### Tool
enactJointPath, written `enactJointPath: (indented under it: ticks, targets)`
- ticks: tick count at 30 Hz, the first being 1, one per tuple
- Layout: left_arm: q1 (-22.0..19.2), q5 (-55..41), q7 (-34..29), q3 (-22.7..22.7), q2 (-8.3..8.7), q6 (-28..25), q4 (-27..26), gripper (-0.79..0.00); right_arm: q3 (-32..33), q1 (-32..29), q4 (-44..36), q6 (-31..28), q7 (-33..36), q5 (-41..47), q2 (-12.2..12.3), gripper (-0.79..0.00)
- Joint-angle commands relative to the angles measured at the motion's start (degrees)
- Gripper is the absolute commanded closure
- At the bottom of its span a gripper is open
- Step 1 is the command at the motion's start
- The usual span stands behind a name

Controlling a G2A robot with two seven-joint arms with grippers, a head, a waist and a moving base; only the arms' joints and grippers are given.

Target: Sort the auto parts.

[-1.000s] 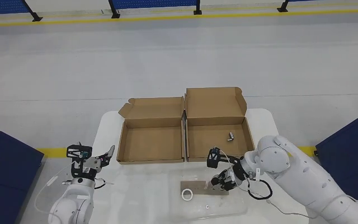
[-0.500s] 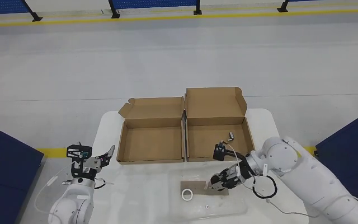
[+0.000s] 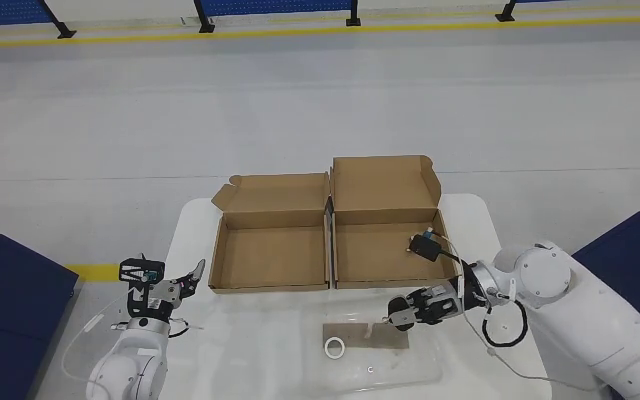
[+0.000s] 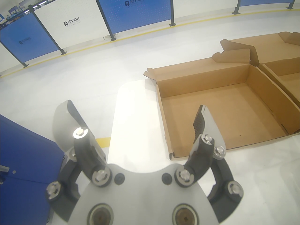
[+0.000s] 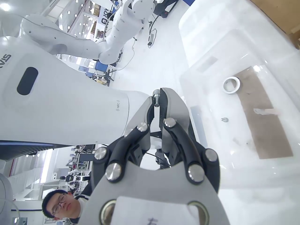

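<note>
The right box (image 3: 385, 255) sits just past the clear tray (image 3: 425, 362), so it's the easy drop for the loaded arm. The right gripper (image 3: 395, 315) hangs over the tray's box-side edge, clamped on a tiny metal stud (image 5: 156, 97) that pokes out past its tips. The left gripper (image 4: 140, 127) is spread wide, well away from the tray. The partition panels (image 4: 140, 8) have print on them, which I'm not reading out.

We're looking past the white table (image 3: 250, 320) now: a pale grey, glossy floor (image 3: 300, 110) runs away beyond it, and a yellow line (image 3: 300, 31) crosses that floor well beyond the table's far edge. Behind the line stands a row of blue and white partition panels (image 4: 131, 3) on black posts (image 4: 113, 38). Dark blue panels (image 3: 30, 300) sit near the table on either flank. Overhead, what we take for round ceiling lights (image 5: 4, 6) glare white.
</note>
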Motion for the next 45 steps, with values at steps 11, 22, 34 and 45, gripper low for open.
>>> enactJointPath:
  ticks: [11,22,34,45]
  targets:
    - [0.0,0.0,0.0,0.0,0.00,0.0,0.0,-0.785,1.2,-1.8,0.2,0.5,0.4,11.7,-0.2,0.000]
    - [0.0,0.0,0.0,0.0,0.00,0.0,0.0,-0.785,12.2,-6.7,-0.1,12.6,12.6,41.5,-1.9,0.000]
    - [0.0,0.0,0.0,0.0,0.00,0.0,0.0,-0.785,13.3,-8.4,-2.4,14.0,14.0,45.2,-4.6,0.000]
    - [0.0,0.0,0.0,0.0,0.00,0.0,0.0,-0.785,9.4,-4.3,-6.2,21.7,14.0,52.6,-7.3,0.000]
